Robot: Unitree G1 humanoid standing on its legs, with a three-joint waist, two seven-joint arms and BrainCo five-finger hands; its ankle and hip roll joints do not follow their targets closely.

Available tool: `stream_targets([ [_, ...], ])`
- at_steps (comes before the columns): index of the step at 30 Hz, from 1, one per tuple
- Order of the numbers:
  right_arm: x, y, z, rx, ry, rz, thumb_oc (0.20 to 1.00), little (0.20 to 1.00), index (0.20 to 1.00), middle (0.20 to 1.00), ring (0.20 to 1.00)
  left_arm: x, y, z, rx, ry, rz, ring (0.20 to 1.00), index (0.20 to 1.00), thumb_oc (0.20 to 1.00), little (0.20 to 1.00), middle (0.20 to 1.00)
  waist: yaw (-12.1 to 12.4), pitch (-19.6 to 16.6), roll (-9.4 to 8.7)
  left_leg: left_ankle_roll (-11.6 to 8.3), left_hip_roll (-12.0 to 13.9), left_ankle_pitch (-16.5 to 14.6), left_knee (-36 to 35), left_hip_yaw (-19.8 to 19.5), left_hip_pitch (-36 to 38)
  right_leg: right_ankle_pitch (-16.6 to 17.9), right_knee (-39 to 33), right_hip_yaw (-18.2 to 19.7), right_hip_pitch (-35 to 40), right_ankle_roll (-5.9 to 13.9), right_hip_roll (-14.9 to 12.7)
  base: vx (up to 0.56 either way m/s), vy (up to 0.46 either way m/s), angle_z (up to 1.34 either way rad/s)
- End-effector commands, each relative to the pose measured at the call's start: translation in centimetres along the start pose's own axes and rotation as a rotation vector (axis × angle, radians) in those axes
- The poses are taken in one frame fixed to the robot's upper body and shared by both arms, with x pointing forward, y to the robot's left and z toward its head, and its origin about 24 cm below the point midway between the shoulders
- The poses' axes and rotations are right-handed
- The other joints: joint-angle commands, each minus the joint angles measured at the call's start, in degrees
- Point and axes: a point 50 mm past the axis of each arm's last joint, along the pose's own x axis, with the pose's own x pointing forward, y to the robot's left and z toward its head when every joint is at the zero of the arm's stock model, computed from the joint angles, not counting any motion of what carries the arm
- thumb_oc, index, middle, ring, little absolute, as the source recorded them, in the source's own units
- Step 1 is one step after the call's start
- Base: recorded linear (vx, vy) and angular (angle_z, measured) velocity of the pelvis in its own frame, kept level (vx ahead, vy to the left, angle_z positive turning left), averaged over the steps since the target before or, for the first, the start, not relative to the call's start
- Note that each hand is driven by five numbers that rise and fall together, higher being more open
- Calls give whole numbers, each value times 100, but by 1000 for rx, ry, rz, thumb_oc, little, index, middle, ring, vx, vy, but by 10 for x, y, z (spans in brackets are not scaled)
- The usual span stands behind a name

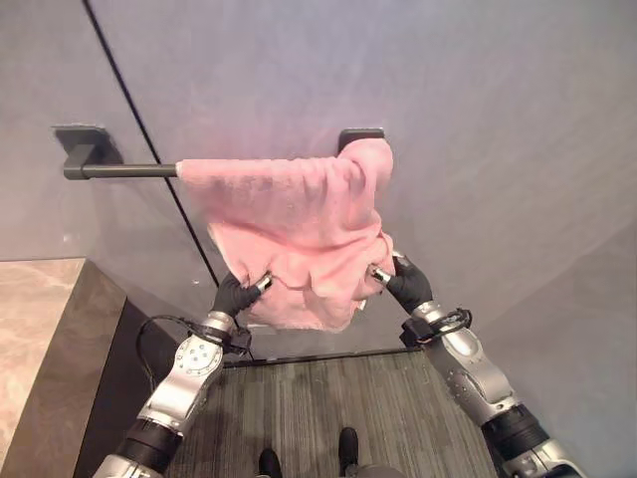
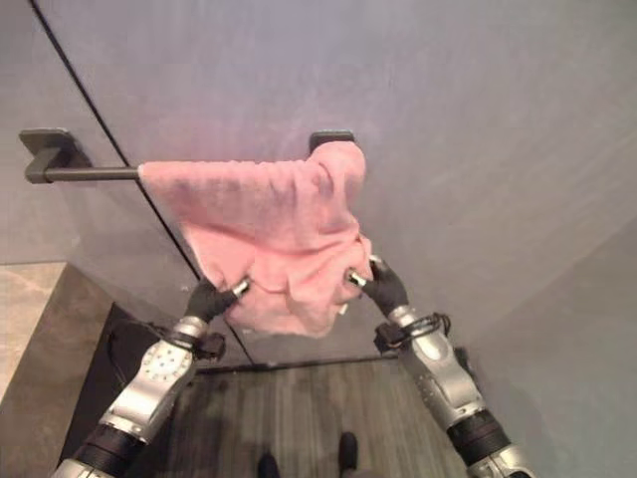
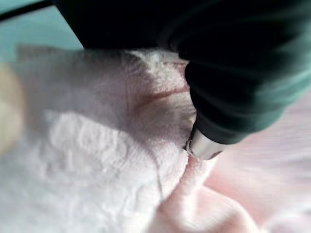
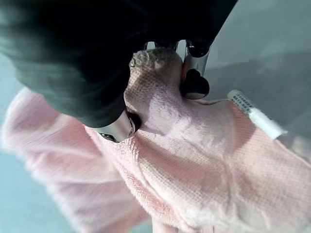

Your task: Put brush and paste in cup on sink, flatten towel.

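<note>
Fingers of my right hand (image 4: 121, 124) pinch the pink towel (image 1: 299, 229) on the wall rail (image 1: 119, 170); my left hand (image 1: 237, 295) grips its lower edge too.

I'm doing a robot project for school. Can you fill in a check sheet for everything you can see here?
Surface: grey wall; dark striped floor below.
Job's things: pink towel hangs bunched and crumpled over the dark towel bar, gathered toward the bar's right end, not flat yet. Brush, paste, cup: nothing seen.
Clutter: nothing seen.
Hands: left hand pinches the towel's lower left part; right hand pinches its lower right edge, beside a white label.
Cables: left out of this sheet.
Surroundings: marble-look counter at the left; dark seam line down the wall.
</note>
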Motion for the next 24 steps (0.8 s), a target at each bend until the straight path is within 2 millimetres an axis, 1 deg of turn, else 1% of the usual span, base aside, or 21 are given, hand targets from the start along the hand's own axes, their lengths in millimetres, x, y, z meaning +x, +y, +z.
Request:
stream_targets([
  [1,24,27,44,0,-239,126,200,200,200,200,200,14,15,41,54,-219,40,200,200,200,200,200,86,-119,-95,-252,140,187,58,51,-86,86,5,-22,267,627,-416,19,-3,11],
  [2,30,42,56,-10,-288,193,200,200,200,200,200,11,18,58,61,-304,73,200,200,200,200,200,153,-129,-96,-258,133,188,58,13,-83,64,5,-54,294,613,-419,14,-1,13],
  [3,30,42,56,-10,-287,193,200,200,200,200,200,11,19,59,62,-303,74,200,200,200,200,200,146,-126,-95,-259,133,188,58,11,-80,62,5,-56,298,613,-419,28,2,21],
  [4,35,60,65,40,-323,278,200,200,200,200,200,5,25,79,50,-401,121,200,200,200,200,200,245,-133,-106,-264,112,180,58,-40,-69,29,5,-110,352,600,-433,16,1,16],
  [5,35,61,65,40,-323,279,200,200,200,200,200,5,25,79,50,-401,121,200,200,200,200,200,238,-130,-104,-264,112,180,58,-42,-66,28,5,-112,356,600,-433,25,3,12],
  [6,36,65,69,26,-338,303,200,200,200,200,200,3,27,82,47,-419,134,200,200,200,200,200,268,-135,-108,-264,108,178,58,-50,-63,19,5,-129,369,597,-438,22,5,7],
  [8,36,73,77,7,-362,346,200,200,200,200,200,-3,34,93,53,-474,171,200,200,200,200,200,325,-160,-108,-263,93,162,58,-74,-44,-3,5,-164,411,592,-451,32,8,12],
  [10,35,80,82,-9,-383,383,200,200,200,200,200,-9,42,99,83,-507,219,200,200,200,200,200,382,-175,-109,-261,78,154,58,-101,-27,-26,5,-204,453,585,-464,28,14,13],
  [11,35,80,82,-9,-382,384,200,200,200,200,200,-9,42,99,84,-507,220,200,200,200,200,200,378,-174,-109,-261,77,154,58,-102,-25,-27,5,-205,456,585,-464,31,13,15],
  [12,34,80,82,-51,-383,389,200,200,200,200,200,-13,47,94,80,-486,247,200,200,200,200,200,411,-172,-118,-256,69,148,58,-121,-12,-34,5,-228,481,581,-478,17,2,9],
  [13,34,80,82,-51,-382,389,200,200,200,200,200,-14,47,94,80,-485,247,200,200,200,200,200,408,-173,-116,-256,69,147,58,-123,-9,-35,5,-230,484,581,-478,19,4,7],
  [14,34,79,79,-83,-372,380,200,200,200,200,200,-14,47,89,66,-464,247,200,200,200,200,200,412,-175,-113,-254,69,146,58,-130,-2,-37,5,-242,494,583,-483,4,5,3],
  [15,35,74,73,-116,-339,356,200,200,200,200,200,-15,47,81,48,-420,243,200,200,200,200,200,421,-178,-115,-248,64,148,58,-134,4,-33,5,-249,500,583,-486,3,15,4],
  [16,33,67,65,-210,-303,319,200,200,200,200,200,-16,47,66,23,-348,241,200,200,200,200,200,408,-187,-113,-240,67,152,58,-137,13,-31,5,-249,514,580,-487,1,13,4],
  [17,33,67,65,-211,-303,318,200,200,200,200,200,-16,47,66,22,-348,241,200,200,200,200,200,410,-189,-111,-240,67,151,58,-137,15,-31,5,-249,516,580,-486,0,0,0],
  [18,32,63,60,-256,-273,303,200,200,200,200,200,-16,44,52,-4,-281,227,200,200,200,200,200,397,-193,-103,-235,75,153,58,-130,26,-28,5,-253,521,581,-486,0,0,0],
  [19,27,53,43,-275,-198,266,200,200,200,200,200,-17,39,25,15,-147,195,200,200,200,200,200,352,-199,-100,-224,75,151,58,-121,48,-32,5,-226,532,570,-480,0,0,0],
  [20,27,53,43,-275,-198,265,200,200,200,200,200,-17,39,25,15,-147,194,200,200,200,200,200,358,-200,-99,-224,75,149,58,-121,50,-34,5,-226,534,571,-479,0,0,0],
  [22,22,46,29,-278,-136,229,200,200,200,200,200,-17,31,3,-11,-43,160,200,200,200,200,200,324,-203,-91,-215,81,148,58,-109,73,-36,5,-217,554,561,-472,-4,5,-5],
  [23,20,42,21,-260,-103,207,200,200,200,200,200,-17,27,-4,23,-6,135,200,200,200,200,200,292,-207,-81,-211,83,148,58,-100,83,-41,5,-203,560,559,-465,-6,12,-8],
  [24,14,36,8,-255,-52,174,200,200,200,200,200,-18,18,-18,55,56,74,200,200,200,200,200,214,-216,-67,-203,93,143,58,-79,108,-47,11,-168,570,554,-454,-7,12,-4],
])
